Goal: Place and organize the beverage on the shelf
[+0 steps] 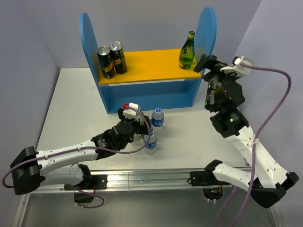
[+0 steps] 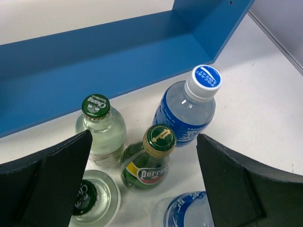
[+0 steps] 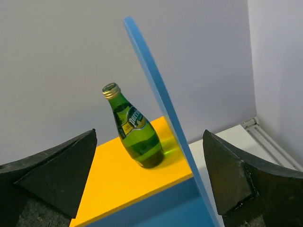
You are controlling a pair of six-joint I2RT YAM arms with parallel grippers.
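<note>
The shelf (image 1: 147,92) is a blue rack with an orange upper board (image 1: 151,64). One green glass bottle (image 1: 187,51) stands upright on that board's right end. My right gripper (image 1: 203,64) is open just beside it, at the right side panel (image 3: 158,94). In the right wrist view the green bottle (image 3: 138,135) stands free between the open jaws. My left gripper (image 1: 143,131) hangs open over bottles on the table: a green bottle (image 2: 147,163), two clear bottles (image 2: 100,130) with green caps and two water bottles (image 2: 189,106) with blue labels.
Two dark cans (image 1: 112,59) stand on the left end of the orange board. The shelf's lower level (image 2: 109,52) lies right behind the bottles on the table. Grey walls close in the white table (image 1: 71,109) at the back and sides.
</note>
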